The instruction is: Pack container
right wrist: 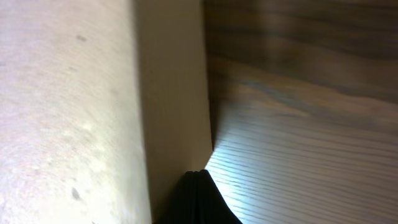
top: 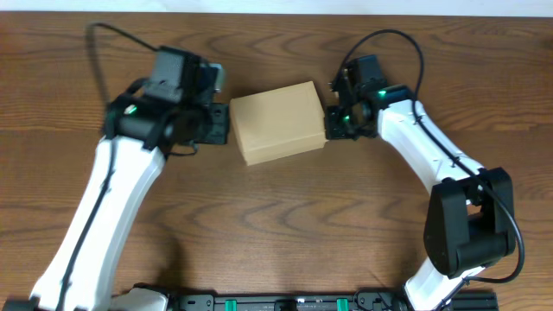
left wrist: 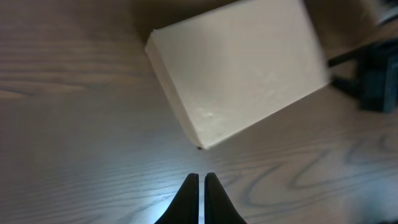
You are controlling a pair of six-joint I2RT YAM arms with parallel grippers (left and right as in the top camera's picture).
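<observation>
The container (top: 276, 121) is a plain tan cardboard box lying closed and slightly turned in the middle of the wooden table. My left gripper (top: 223, 119) sits just off its left side; in the left wrist view the container (left wrist: 239, 68) lies ahead of the shut, empty left gripper (left wrist: 201, 177), a short gap apart. My right gripper (top: 328, 123) is at the box's right side. In the right wrist view the shut right gripper (right wrist: 196, 174) presses its tips against the container's side wall (right wrist: 174, 93), near the lower corner.
The brown wooden table (top: 285, 225) spreads around the box. A black rail (top: 285, 302) runs along the front edge between the arm bases. Black cables loop above both arms at the back.
</observation>
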